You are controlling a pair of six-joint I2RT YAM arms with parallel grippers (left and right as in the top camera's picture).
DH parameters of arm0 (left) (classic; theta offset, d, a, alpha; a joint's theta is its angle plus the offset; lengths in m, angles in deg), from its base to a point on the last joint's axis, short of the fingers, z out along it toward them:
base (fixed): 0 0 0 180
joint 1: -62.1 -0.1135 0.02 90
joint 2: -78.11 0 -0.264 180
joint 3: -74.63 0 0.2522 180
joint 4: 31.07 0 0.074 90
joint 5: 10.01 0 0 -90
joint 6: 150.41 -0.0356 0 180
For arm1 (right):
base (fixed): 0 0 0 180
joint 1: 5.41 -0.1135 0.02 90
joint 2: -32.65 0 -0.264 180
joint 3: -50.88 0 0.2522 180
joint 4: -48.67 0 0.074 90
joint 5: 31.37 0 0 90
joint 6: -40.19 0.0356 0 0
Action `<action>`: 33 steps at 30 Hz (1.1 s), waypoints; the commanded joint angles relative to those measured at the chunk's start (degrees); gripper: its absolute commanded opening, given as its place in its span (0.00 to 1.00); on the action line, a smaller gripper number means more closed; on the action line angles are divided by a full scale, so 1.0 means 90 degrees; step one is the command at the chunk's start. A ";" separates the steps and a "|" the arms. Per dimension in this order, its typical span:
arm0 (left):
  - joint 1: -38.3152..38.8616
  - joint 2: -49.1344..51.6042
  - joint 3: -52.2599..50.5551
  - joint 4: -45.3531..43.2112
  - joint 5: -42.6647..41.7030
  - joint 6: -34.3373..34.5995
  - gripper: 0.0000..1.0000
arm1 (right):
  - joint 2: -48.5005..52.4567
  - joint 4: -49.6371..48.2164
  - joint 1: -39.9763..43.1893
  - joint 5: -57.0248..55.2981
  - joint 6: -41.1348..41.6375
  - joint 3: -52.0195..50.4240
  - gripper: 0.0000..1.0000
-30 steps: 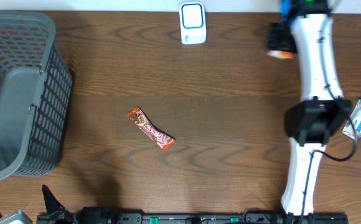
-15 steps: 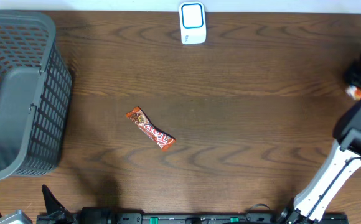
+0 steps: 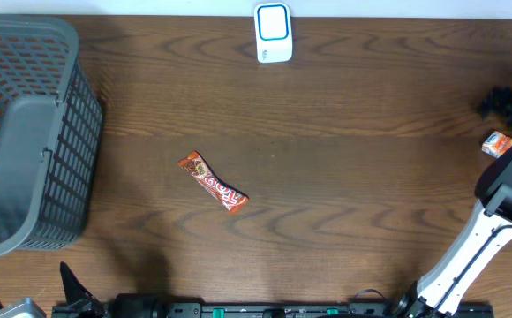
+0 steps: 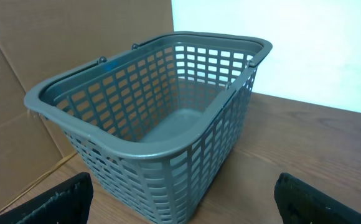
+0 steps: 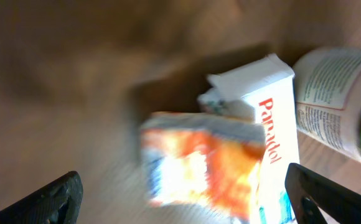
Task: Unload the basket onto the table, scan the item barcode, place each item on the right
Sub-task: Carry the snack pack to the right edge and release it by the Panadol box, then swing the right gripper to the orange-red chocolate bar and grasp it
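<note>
**Counter and items.** The counter (image 3: 344, 106) is dark brown wood with a strong grain. The scanner (image 3: 274, 33), a white rounded block with a blue-edged face, stands at the far edge near the centre. The orange pack (image 3: 500, 143), a small box-shaped item, lies on the counter at the far right edge, well apart from the scanner. In the right wrist view it is blurred, and no barcode can be made out. It lies just beside a white Panadol carton (image 5: 274, 130) and a cylindrical bottle (image 5: 330, 99) with a printed label. A glossy red-orange snack bar (image 3: 214, 183) lies diagonally mid-counter. A grey plastic lattice basket (image 3: 26, 132) with a rounded rim stands at the left.

**Right arm.** The white right arm (image 3: 468, 256) reaches from the near edge to the far right. The right hand (image 5: 187, 199) hangs over the orange pack, fingers spread wide and gripping nothing.

**Left arm.** The left hand (image 4: 183, 205) is at the near left, aimed at the basket. Its dark fingertips are spread wide and hold nothing.
</note>
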 commanded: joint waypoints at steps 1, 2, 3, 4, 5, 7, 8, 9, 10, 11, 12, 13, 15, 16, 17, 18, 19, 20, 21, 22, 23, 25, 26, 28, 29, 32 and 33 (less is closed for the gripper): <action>0.0019 -0.0041 -0.0007 -0.0005 0.0058 -0.0102 0.93 | -0.0835 0.0175 -0.0505 0.0692 0.0041 0.0663 0.99; 0.0019 -0.0041 -0.0007 -0.0005 0.0058 -0.0104 0.93 | -0.0991 0.0214 -0.0656 0.0748 0.0044 0.0697 0.99; 0.0019 -0.0041 -0.0007 -0.0005 0.0058 -0.0104 0.93 | -0.1110 0.0233 -0.0780 0.0787 0.0044 0.0697 0.99; 0.0019 -0.0041 -0.0007 -0.0005 0.0058 -0.0104 0.93 | -0.1268 0.0274 -0.0967 0.0828 0.0044 0.0697 0.99; 0.0019 -0.0041 -0.0007 -0.0005 0.0058 -0.0104 0.93 | -0.1399 0.0338 -0.1141 0.0838 0.0044 0.0697 0.99; 0.0019 -0.0041 -0.0007 -0.0005 0.0058 -0.0104 0.93 | -0.1634 0.0483 -0.1605 0.0838 0.0044 0.0697 0.99; 0.0019 -0.0041 -0.0007 -0.0005 0.0058 -0.0102 0.93 | -0.1710 0.0546 -0.1814 0.0838 0.0046 0.0697 0.99; 0.0019 -0.0041 -0.0007 -0.0005 0.0058 -0.0104 0.93 | -0.1812 0.0663 -0.2152 0.0835 0.0046 0.0697 0.99; 0.0019 -0.0041 -0.0007 -0.0005 0.0058 -0.0102 0.93 | -0.1853 0.0741 -0.2370 0.0833 0.0046 0.0697 0.99; 0.0019 -0.0041 -0.0007 -0.0005 0.0058 -0.0102 0.93 | -0.1899 0.0845 -0.2674 0.0826 0.0044 0.0697 0.99; 0.0019 -0.0041 -0.0007 -0.0005 0.0058 -0.0104 0.93 | -0.1911 0.0947 -0.2960 0.0787 0.0044 0.0697 0.99; 0.0019 -0.0041 -0.0007 -0.0005 0.0058 -0.0102 0.93 | -0.1911 0.1037 -0.3211 0.0750 0.0044 0.0695 0.99; 0.0019 -0.0041 -0.0007 -0.0005 0.0058 -0.0102 0.93 | -0.1897 0.1183 -0.3861 0.0685 0.0044 0.0602 0.99; 0.0019 -0.0041 -0.0007 -0.0005 0.0058 -0.0104 0.93 | -0.1897 0.1241 -0.4201 0.0685 0.0044 0.0520 0.99; 0.0019 -0.0041 -0.0007 -0.0005 0.0058 -0.0102 0.93 | -0.1894 0.1282 -0.4415 0.0690 0.0049 0.0471 0.99; 0.0019 -0.0041 -0.0007 -0.0005 0.0058 -0.0102 0.93 | -0.1889 0.1331 -0.4733 0.0690 0.0049 0.0398 0.99; 0.0019 -0.0041 -0.0007 -0.0005 0.0058 -0.0102 0.93 | -0.1889 0.1358 -0.5003 0.0690 0.0049 0.0338 0.99; 0.0019 -0.0041 -0.0007 -0.0005 0.0058 -0.0104 0.93 | -0.1889 0.1370 -0.5316 0.0690 0.0053 0.0274 0.99; 0.0019 -0.0041 -0.0007 -0.0005 0.0058 -0.0102 0.93 | -0.1889 0.1379 -0.5527 0.0690 0.0095 0.0238 0.99; 0.0019 -0.0041 -0.0007 -0.0005 0.0058 -0.0102 0.93 | -0.1889 0.1416 -0.5846 0.0695 0.0189 0.0204 0.99; 0.0019 -0.0041 -0.0007 -0.0005 0.0058 -0.0104 0.93 | -0.1889 0.1452 -0.6084 0.0695 0.0243 0.0187 0.99; 0.0019 -0.0041 -0.0007 -0.0005 0.0058 -0.0104 0.93 | -0.1889 0.1537 -0.6572 0.0709 0.0238 0.0158 0.99; 0.0019 -0.0041 -0.0007 -0.0005 0.0058 -0.0104 0.93 | -0.1889 0.1566 -0.6785 0.0707 0.0236 0.0151 0.99; 0.0019 -0.0041 -0.0007 -0.0005 0.0058 -0.0104 0.93 | -0.1889 0.1600 -0.7203 0.0627 0.0233 0.0141 0.99; 0.0019 -0.0041 -0.0007 -0.0005 0.0058 -0.0102 0.93 | -0.1889 0.1600 -0.7439 0.0498 0.0233 0.0119 0.99; 0.0019 -0.0041 -0.0007 -0.0005 0.0058 -0.0102 0.93 | -0.1889 0.1513 -0.8082 0.0121 0.0238 -0.0027 0.99; 0.0019 -0.0041 -0.0007 -0.0005 0.0058 -0.0102 0.93 | -0.1889 0.1462 -0.8225 0.0126 0.0238 -0.0102 0.99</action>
